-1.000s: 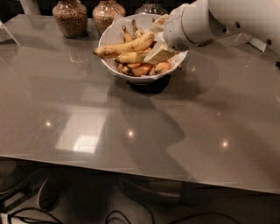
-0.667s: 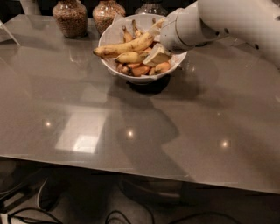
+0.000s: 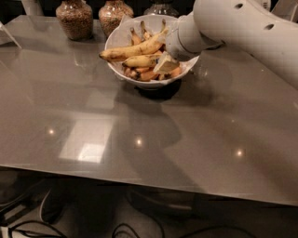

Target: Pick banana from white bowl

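The white bowl [image 3: 122, 33], lined with white paper, stands at the back middle of the grey table [image 3: 93, 116]. In it a straight yellow banana [image 3: 138, 61] lies under a longer, curved yellow banana [image 3: 130, 49], with small orange-brown bananas [image 3: 145, 74] around them. No sticker shows. My gripper [image 3: 165, 64] reaches down into the right side of the bowl from the thick white arm [image 3: 223, 28], at the right end of the straight banana. The arm hides the bowl's right part.
Two glass jars of brown grain [image 3: 74, 18] [image 3: 114, 14] stand behind the bowl at the back left, and a third jar [image 3: 160, 8] is partly hidden behind it. The table's front edge [image 3: 139, 181] runs across below, with cables on the floor.
The arm has edged a little further over the bowl's right side. The bananas lie as before.
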